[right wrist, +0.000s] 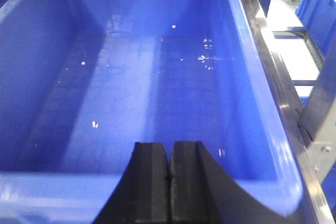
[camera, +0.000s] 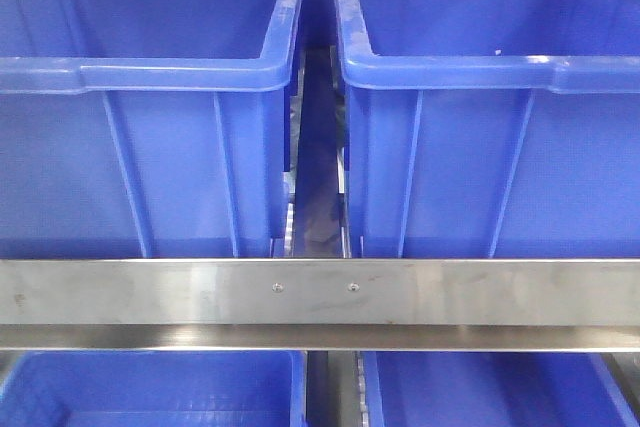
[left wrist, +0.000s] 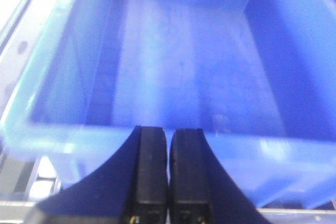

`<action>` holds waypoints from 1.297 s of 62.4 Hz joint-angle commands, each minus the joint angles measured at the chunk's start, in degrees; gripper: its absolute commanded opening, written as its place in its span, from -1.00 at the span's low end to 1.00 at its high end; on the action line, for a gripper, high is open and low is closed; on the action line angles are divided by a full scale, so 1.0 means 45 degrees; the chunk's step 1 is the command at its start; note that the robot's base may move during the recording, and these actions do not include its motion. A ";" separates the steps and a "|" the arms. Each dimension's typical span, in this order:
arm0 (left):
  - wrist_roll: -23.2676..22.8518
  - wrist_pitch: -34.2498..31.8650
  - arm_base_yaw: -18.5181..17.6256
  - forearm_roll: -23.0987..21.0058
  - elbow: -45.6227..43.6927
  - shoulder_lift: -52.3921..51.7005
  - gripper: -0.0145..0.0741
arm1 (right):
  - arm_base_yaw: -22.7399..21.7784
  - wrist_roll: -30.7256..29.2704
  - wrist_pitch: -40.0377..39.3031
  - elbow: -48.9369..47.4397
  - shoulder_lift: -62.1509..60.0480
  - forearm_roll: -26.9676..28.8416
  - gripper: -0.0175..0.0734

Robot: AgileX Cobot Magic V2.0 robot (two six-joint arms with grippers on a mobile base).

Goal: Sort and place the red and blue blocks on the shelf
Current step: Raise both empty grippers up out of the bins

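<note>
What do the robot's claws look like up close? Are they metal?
Both wrist views show the same design. The left gripper and right gripper each have two black, matte, block-shaped jaws rising from a black base that flares out in curves. The material can't be told. The left one has small yellowish marks near its base. No cables show.

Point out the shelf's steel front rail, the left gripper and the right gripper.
Steel front rail (camera: 320, 292): front view, its flat face near the two screws.
Left gripper (left wrist: 168, 145): left wrist view, between its closed fingertips.
Right gripper (right wrist: 169, 156): right wrist view, between its closed fingertips.

Left wrist view is blurred — the bin (left wrist: 178, 66) floor unclear; front view crops all four bins (camera: 150, 97) at edges.
</note>
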 commanded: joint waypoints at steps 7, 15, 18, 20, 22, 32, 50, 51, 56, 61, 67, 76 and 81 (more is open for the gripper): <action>-0.0044 -0.0972 -0.0102 0.0061 0.0187 -0.0936 -0.39 | 0.0018 -0.0140 -0.0796 0.0071 -0.0773 -0.0153 -0.51; -0.0044 -0.0953 -0.0102 0.0061 0.0239 -0.1007 -0.39 | 0.0018 -0.0140 -0.0709 0.0336 -0.1093 -0.0153 -0.51; -0.0044 -0.0977 -0.0102 0.0061 0.0239 -0.1007 -0.39 | 0.0018 -0.0140 -0.0615 0.0375 -0.1128 -0.0153 -0.51; -0.0044 -0.0977 -0.0102 0.0061 0.0239 -0.1007 -0.39 | 0.0018 -0.0140 -0.0524 0.0375 -0.1128 -0.0153 -0.51; -0.0044 -0.0977 -0.0102 0.0061 0.0239 -0.1007 -0.39 | 0.0018 -0.0140 -0.0507 0.0375 -0.1128 -0.0153 -0.51; -0.0044 -0.0953 -0.0102 0.0061 0.0239 -0.1007 -0.39 | 0.0018 -0.0140 -0.0572 0.0375 -0.1128 -0.0141 -0.51; -0.0044 -0.0953 -0.0102 0.0061 0.0239 -0.1007 -0.39 | 0.0018 -0.0140 -0.0567 0.0375 -0.1128 -0.0141 -0.51; -0.0044 -0.0953 -0.0102 0.0061 0.0239 -0.1007 -0.39 | 0.0018 -0.0140 -0.0567 0.0375 -0.1128 -0.0141 -0.51; -0.0044 -0.0953 -0.0102 0.0061 0.0239 -0.1007 -0.39 | 0.0018 -0.0140 -0.0567 0.0375 -0.1128 -0.0141 -0.51; -0.0044 -0.0953 -0.0102 0.0061 0.0239 -0.1007 -0.39 | 0.0018 -0.0140 -0.0429 0.0375 -0.1128 -0.0108 -0.51; -0.0044 -0.0953 -0.0102 0.0061 0.0239 -0.1007 -0.39 | 0.0079 -0.0140 -0.0414 0.0375 -0.1128 -0.0108 -0.51; -0.0044 -0.0953 -0.0102 0.0061 0.0239 -0.1007 -0.39 | 0.0169 -0.0140 -0.0414 0.0375 -0.1128 -0.0108 -0.51; -0.0044 -0.0953 -0.0102 0.0061 0.0239 -0.1007 -0.39 | 0.0169 -0.0140 -0.0414 0.0375 -0.1128 -0.0108 -0.51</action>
